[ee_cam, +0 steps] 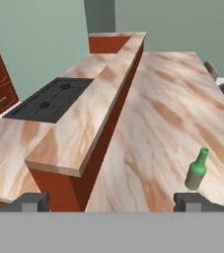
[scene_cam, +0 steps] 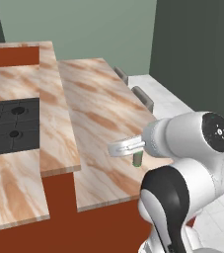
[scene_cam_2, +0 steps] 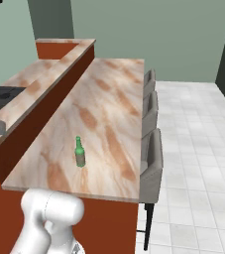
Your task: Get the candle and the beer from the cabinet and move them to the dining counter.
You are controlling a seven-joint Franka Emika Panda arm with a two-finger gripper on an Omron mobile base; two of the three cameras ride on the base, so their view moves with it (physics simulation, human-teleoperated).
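Hovering above the near end of the dining counter [ee_cam: 168, 123], gripper [ee_cam: 114, 201] jaws spread wide, nothing between them. Hand camera looks along the counter's length. Beer [ee_cam: 197, 170] stands upright on the counter just ahead of the right fingertip [ee_cam: 188, 201], apart from it. Left base view: arm bent at elbow, wrist stretched out over the counter, partly hiding the beer [scene_cam: 138, 157]. Cooktop [ee_cam: 49, 99] ahead-left, on the lower countertop.

Small green glass beer bottle [scene_cam_2: 80, 154], smooth. Long beige-pink marbled stone dining counter [scene_cam_2: 109, 114], smooth, matt, red-brown base. Black matt cooktop [ee_cam: 52, 99] set in marbled stone countertop [ee_cam: 7, 148]. Grey cloth-look chairs [scene_cam_2: 152, 158]. Pale tiled floor [scene_cam_2: 198, 149], slight sheen.
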